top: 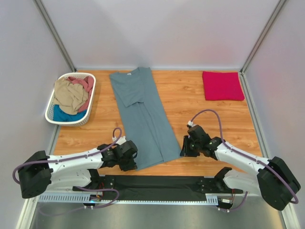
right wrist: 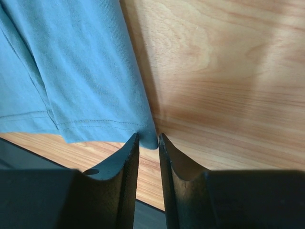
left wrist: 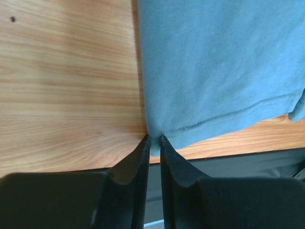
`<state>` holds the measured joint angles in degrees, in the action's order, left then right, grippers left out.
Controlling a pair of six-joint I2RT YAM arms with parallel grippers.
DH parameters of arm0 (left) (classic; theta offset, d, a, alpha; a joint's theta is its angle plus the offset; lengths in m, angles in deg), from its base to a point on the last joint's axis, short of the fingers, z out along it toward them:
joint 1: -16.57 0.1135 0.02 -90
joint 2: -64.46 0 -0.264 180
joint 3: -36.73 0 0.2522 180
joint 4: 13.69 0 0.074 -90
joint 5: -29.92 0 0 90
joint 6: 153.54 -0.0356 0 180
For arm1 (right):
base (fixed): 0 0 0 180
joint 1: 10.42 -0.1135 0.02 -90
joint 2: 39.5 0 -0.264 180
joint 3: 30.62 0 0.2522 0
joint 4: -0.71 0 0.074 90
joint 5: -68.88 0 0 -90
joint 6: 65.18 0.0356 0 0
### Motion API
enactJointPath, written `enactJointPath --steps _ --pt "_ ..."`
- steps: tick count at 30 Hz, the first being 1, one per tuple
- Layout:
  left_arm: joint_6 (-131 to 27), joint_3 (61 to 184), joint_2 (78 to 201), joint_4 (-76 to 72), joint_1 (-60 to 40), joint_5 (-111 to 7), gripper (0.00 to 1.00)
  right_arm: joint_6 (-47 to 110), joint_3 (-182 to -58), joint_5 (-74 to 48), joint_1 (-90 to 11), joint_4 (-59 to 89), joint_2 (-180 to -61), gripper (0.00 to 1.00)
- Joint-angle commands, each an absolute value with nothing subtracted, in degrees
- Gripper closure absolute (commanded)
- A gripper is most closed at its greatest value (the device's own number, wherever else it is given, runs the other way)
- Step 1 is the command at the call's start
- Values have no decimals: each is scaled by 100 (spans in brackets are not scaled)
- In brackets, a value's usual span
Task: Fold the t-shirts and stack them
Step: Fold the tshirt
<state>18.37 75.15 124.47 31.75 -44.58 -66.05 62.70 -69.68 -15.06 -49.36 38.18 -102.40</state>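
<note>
The slate grey-blue t-shirt (top: 143, 112) lies folded lengthwise in a long strip down the middle of the wooden table. My left gripper (top: 129, 161) is shut on its near left hem corner; in the left wrist view the gripper (left wrist: 154, 139) pinches the shirt (left wrist: 219, 62). My right gripper (top: 183, 149) is closing on the near right corner; in the right wrist view the shirt's corner lies between the parted fingers, not yet gripped. A crimson-pink t-shirt (top: 222, 86) lies folded at the far right.
A white slatted basket (top: 50, 113) at the far left holds a tan shirt (top: 69, 95), a dusty-pink shirt (top: 86, 84) and a bright-blue shirt (top: 64, 115). White walls close in the table. A black strip (top: 152, 183) runs along the near edge.
</note>
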Motion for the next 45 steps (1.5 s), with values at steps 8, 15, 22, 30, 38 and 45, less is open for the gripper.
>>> enactJointPath --steps 8,15,22,30,38,45 --pt "1793 7958 13091 3320 -4522 -6429 100 6304 -7005 -1812 -4962 4109 -10200 100" --pt "1828 8494 13091 3733 -4978 -6614 100 6665 -7154 -2042 -4971 4918 -9515 100" --pt "1934 8925 13451 3839 -5585 -6544 100 7130 -7251 -2103 -5296 5657 -8398 100" --pt "1442 9004 13197 3715 -5015 -6421 100 6789 -7883 -2621 -5463 5754 -8819 100" --pt "478 8872 12414 3979 -3567 -6141 100 5910 -9357 -2771 -5420 5421 -10250 100" --pt "-869 9469 12888 4076 -2010 -5516 100 5041 -10958 -2692 -5086 5376 -11613 100"
